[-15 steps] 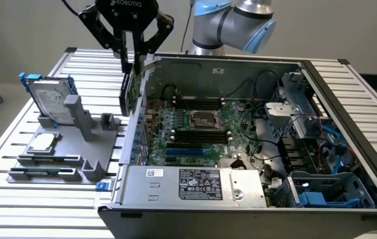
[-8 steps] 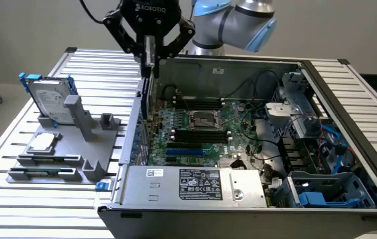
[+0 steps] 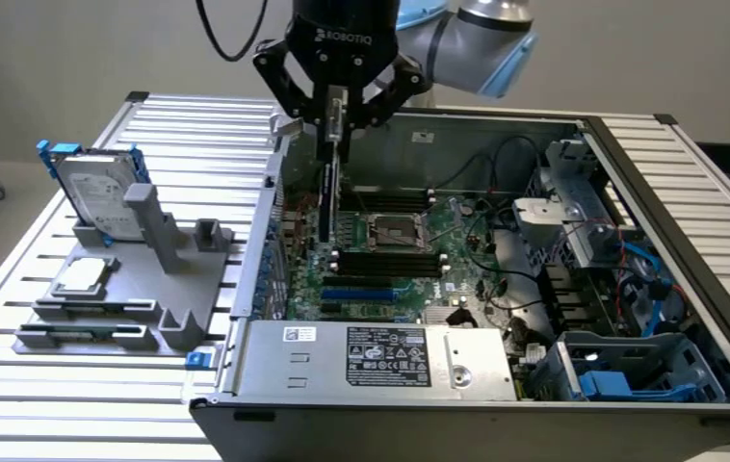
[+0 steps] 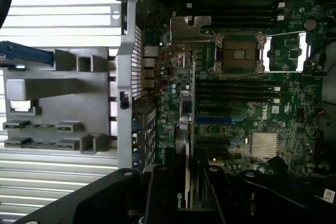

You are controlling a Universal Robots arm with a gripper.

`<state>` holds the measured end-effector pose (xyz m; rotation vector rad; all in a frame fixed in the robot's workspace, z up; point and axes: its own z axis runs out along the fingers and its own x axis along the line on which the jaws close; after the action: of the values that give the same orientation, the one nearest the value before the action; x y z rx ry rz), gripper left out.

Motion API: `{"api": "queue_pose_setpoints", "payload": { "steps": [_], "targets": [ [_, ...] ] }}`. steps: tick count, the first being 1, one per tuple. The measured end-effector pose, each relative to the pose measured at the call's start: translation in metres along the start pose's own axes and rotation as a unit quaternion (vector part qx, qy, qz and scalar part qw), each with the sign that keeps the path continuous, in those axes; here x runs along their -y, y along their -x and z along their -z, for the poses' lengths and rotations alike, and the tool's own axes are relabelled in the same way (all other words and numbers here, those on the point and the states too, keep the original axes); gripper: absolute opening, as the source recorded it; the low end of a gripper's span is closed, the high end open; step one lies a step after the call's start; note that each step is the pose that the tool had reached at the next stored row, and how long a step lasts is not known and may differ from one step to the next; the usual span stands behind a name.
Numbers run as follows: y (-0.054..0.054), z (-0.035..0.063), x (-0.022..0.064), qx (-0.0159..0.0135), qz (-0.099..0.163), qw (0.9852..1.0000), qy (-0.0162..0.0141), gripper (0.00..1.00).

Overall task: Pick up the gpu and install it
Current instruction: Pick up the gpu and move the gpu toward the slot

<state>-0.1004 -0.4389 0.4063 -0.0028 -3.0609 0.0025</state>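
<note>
I hold the gpu (image 3: 327, 192) edge-on inside the open metal case (image 3: 668, 252).
My black gripper (image 3: 334, 104) is clamped on the thin flat card, which stands upright with its lower edge near the green motherboard (image 3: 398, 265).

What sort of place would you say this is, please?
Probably a robotics lab bench for computer assembly: an open computer case sits on a slatted aluminium table, a grey fixture beside it holds a hard drive, and the gripper holds the gpu edge-on over the motherboard.

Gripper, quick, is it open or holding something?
The gripper is shut on the gpu, held on edge over the motherboard.
</note>
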Motion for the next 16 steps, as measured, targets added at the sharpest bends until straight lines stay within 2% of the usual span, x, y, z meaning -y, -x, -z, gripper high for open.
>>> {"api": "queue_pose_setpoints", "payload": {
  "steps": [6,11,16],
  "targets": [
    [0.028,-0.0087,-0.0031,0.0,0.0,1.0,0.0,0.26],
    [0.039,-0.0167,-0.0137,0.0,0.0,1.0,0.0,0.26],
    [0.058,-0.0213,-0.017,0.0007,0.0,1.0,0.0,0.26]
  ]
}}
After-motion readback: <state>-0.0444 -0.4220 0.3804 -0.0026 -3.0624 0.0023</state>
